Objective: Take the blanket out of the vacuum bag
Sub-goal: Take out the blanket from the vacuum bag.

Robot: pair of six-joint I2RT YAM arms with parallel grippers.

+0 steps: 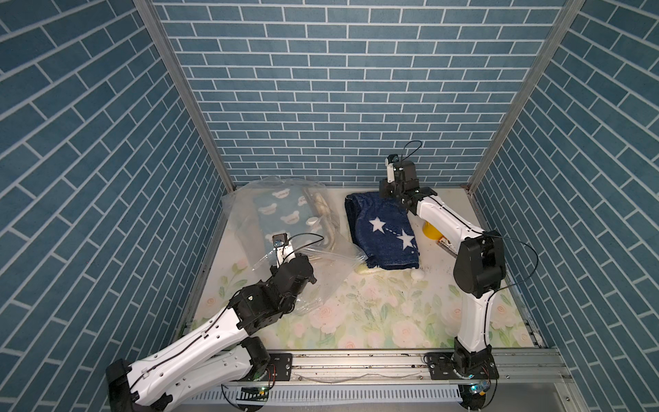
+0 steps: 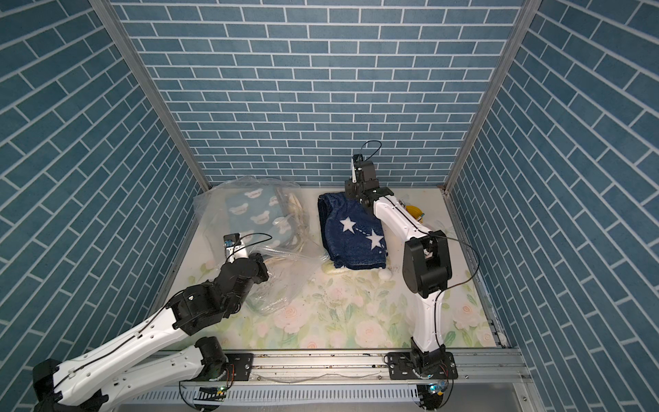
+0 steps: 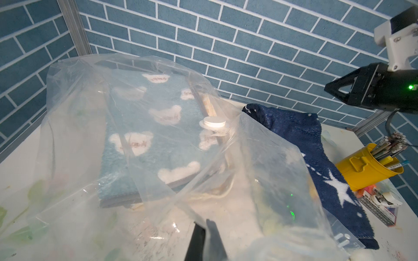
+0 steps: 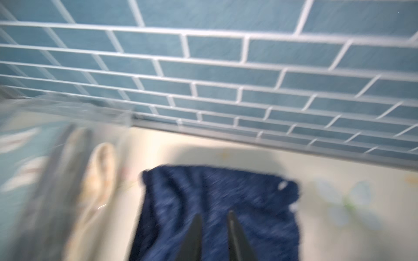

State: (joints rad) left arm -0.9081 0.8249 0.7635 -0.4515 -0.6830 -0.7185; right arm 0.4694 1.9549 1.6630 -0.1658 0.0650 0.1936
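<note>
The clear crinkly vacuum bag [image 1: 246, 214] [image 3: 90, 108] lies at the back left of the table, its round white valve cap [image 3: 214, 122] on top. Inside it a folded light-blue blanket with white bears [image 1: 281, 210] [image 3: 153, 135] lies flat beside a cream bundle [image 1: 321, 207]. My left gripper [image 3: 205, 224] is shut on the bag's near plastic edge. A navy blanket with white stars [image 1: 385, 232] [image 4: 214, 192] lies outside the bag, to its right. My right gripper [image 4: 214, 215] [image 1: 384, 194] hovers over its far edge, jaws a narrow gap apart, holding nothing.
A yellow cup of pencils [image 3: 371, 169] [image 1: 432, 231] stands right of the navy blanket, with small boxes and a tape roll [image 3: 382, 201] beside it. A cream strip [image 1: 367, 270] and a small white ball [image 1: 417, 275] lie at the blanket's near edge. Brick walls close three sides.
</note>
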